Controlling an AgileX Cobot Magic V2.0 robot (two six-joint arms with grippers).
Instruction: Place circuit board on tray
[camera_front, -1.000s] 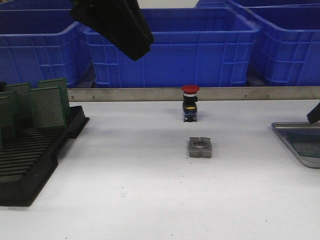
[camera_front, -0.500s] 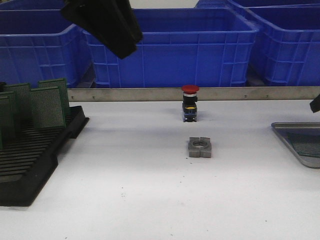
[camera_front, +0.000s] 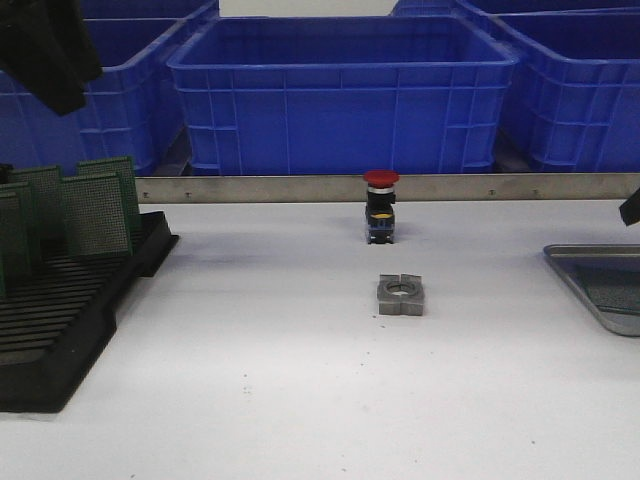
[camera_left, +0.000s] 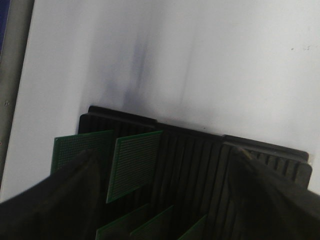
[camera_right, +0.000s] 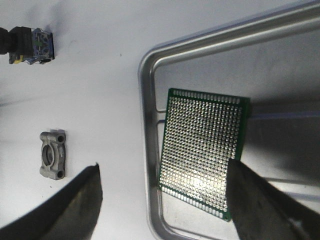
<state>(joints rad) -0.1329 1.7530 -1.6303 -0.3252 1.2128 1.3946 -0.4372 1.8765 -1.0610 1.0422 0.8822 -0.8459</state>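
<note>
A green circuit board (camera_right: 205, 150) lies flat in the silver-grey tray (camera_right: 146, 100), near its corner. My right gripper (camera_right: 165, 200) hangs open and empty above the board and the tray's rim. In the front view the tray (camera_front: 585, 280) sits at the table's right edge, with only a tip of the right gripper (camera_front: 630, 208) showing. My left gripper (camera_front: 45, 50) is high at the far left, over the black slotted rack (camera_front: 60, 320). In the left wrist view it (camera_left: 160, 200) is open and empty above several upright green boards (camera_left: 134, 162) in the rack (camera_left: 200, 165).
A red-capped push button (camera_front: 380, 205) and a grey metal block (camera_front: 401, 295) stand mid-table; both show in the right wrist view, the button (camera_right: 30, 42) and the block (camera_right: 52, 155). Big blue bins (camera_front: 340, 90) stand behind a metal rail (camera_front: 300, 188).
My left arm has swung left across the back, from above the table's middle-left to over the rack. The right gripper's tip rose slightly, then stayed.
</note>
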